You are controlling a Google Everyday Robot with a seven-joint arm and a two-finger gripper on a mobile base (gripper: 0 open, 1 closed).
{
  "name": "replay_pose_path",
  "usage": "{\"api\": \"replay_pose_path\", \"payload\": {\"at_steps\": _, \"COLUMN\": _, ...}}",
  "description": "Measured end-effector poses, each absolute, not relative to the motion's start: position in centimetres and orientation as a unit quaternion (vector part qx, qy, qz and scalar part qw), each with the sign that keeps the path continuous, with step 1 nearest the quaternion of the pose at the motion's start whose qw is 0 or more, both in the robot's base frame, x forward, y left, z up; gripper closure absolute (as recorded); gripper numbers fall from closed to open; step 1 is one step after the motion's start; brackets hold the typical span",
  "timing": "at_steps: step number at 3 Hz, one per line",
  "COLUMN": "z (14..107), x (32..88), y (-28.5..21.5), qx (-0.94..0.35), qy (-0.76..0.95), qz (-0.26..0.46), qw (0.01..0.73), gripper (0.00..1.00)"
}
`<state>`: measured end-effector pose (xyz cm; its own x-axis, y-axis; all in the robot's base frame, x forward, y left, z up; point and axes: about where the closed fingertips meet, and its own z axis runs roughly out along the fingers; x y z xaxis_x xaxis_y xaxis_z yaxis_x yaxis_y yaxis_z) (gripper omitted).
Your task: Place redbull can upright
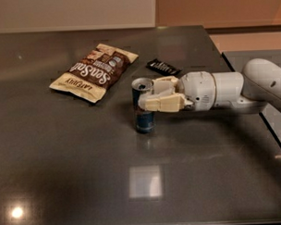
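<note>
The redbull can [144, 118], slim with blue and silver panels and a silver top, stands upright on the dark table [87, 172] near its middle. My gripper [148, 94] reaches in from the right at the can's upper half. Its cream fingers [163, 103] sit on either side of the can, the near one crossing in front of it. The jaws stand loosely apart around the can, which rests on the table by itself.
A brown-and-cream snack bag [94, 72] lies flat behind and left of the can. A small black packet [163, 67] lies behind the gripper. The table's right edge [251, 96] runs under my white arm [232, 90].
</note>
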<state>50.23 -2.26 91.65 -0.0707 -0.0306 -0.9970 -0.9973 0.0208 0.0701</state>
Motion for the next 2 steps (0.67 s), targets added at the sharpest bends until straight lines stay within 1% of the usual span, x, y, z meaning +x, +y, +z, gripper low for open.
{"api": "replay_pose_path", "payload": {"at_steps": 2, "z": 91.24, "x": 50.12, "y": -2.48, "qx": -0.491, "qy": 0.525, "qz": 0.5, "qw": 0.483, "gripper": 0.12}}
